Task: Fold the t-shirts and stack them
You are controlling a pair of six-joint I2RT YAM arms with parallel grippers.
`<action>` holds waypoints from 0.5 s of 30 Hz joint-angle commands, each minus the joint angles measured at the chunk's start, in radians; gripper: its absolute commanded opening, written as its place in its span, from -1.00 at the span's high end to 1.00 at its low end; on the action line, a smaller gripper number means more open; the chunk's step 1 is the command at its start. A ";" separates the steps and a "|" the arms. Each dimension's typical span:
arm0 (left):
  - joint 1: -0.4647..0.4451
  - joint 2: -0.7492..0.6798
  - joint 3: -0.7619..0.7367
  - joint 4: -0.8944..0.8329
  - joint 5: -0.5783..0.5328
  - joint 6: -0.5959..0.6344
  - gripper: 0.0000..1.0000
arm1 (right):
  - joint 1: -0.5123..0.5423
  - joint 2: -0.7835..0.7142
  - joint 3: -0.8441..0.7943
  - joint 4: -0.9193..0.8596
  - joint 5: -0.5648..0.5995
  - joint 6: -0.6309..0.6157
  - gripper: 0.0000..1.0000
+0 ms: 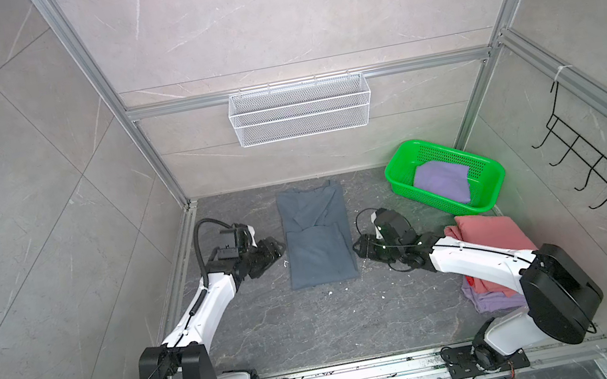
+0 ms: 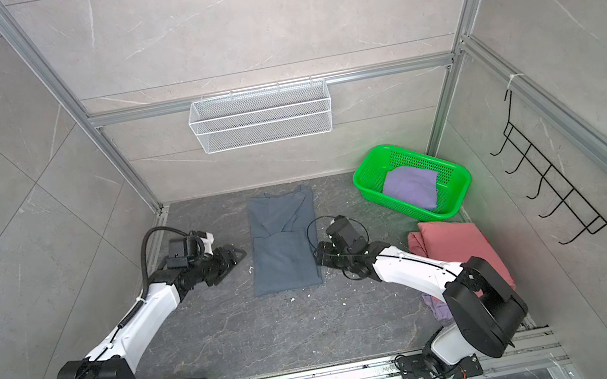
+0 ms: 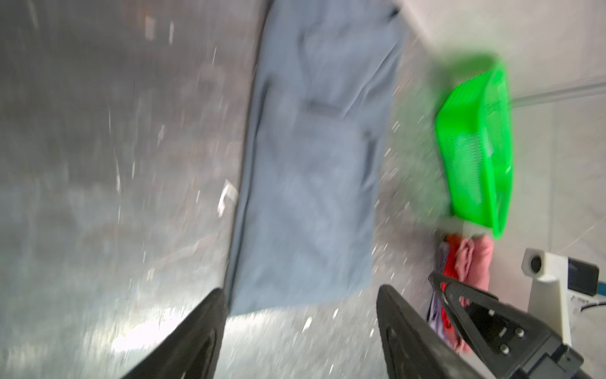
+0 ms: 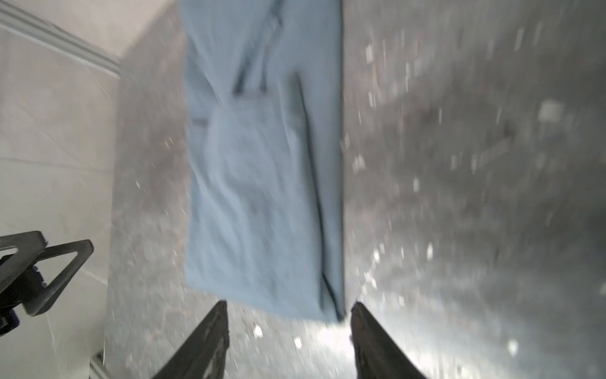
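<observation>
**Both my grippers stand spread beside the folded blue-grey shirt**

My left gripper (image 3: 300, 292) is spread wide. In its wrist view the two black fingers stand well apart and the end of the shirt shows between them. My right gripper (image 4: 290, 305) is spread as well, with the end of the shirt showing between its fingers.

The blue-grey t-shirt (image 1: 317, 238) lies flat on the middle of the dark, stone-patterned table. It is folded lengthwise into a long narrow rectangle, with the sleeves turned in over the body. Its collar end points to the back wall and a folded edge points to my bases. In both top views I have one gripper on each side of it. The left one hovers just beside the shirt's left edge, about halfway along. The right one hovers just beside the right edge, a little nearer the folded edge. Both wrist views are blurred, but neither gripper touches the cloth.

Off to my right, a lavender t-shirt (image 1: 441, 181) lies inside a green plastic basket (image 1: 452, 156) in the far right corner. Nearer to me, a salmon-pink t-shirt (image 1: 486, 230) sits bunched at the table's right edge, partly under my right arm. A piece of lavender cloth (image 1: 490, 299) pokes out beneath it.
</observation>
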 commanded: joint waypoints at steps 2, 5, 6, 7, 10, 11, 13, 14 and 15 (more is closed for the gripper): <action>-0.057 -0.024 -0.121 0.052 0.007 -0.065 -0.48 | 0.036 -0.003 -0.116 0.131 -0.029 0.114 -0.23; -0.066 0.006 -0.174 0.124 0.033 -0.109 -0.46 | 0.052 0.037 -0.171 0.248 -0.033 0.159 -0.23; -0.066 0.014 -0.182 0.139 0.036 -0.120 -0.45 | 0.058 0.049 -0.178 0.268 -0.025 0.159 -0.23; -0.067 0.021 -0.195 0.155 0.036 -0.133 -0.45 | 0.062 0.064 -0.179 0.282 -0.018 0.190 -0.24; -0.067 0.048 -0.221 0.209 0.032 -0.162 -0.44 | 0.074 0.120 -0.180 0.337 -0.006 0.214 -0.24; -0.067 0.069 -0.224 0.227 0.033 -0.169 -0.43 | 0.075 0.140 -0.180 0.357 -0.002 0.222 -0.24; -0.067 0.113 -0.228 0.270 0.046 -0.187 -0.39 | 0.075 0.177 -0.178 0.394 0.005 0.239 -0.24; -0.067 0.138 -0.232 0.304 0.059 -0.200 -0.35 | 0.075 0.195 -0.175 0.407 0.009 0.248 -0.24; -0.068 0.159 -0.233 0.326 0.074 -0.211 -0.32 | 0.076 0.208 -0.174 0.419 0.012 0.260 -0.24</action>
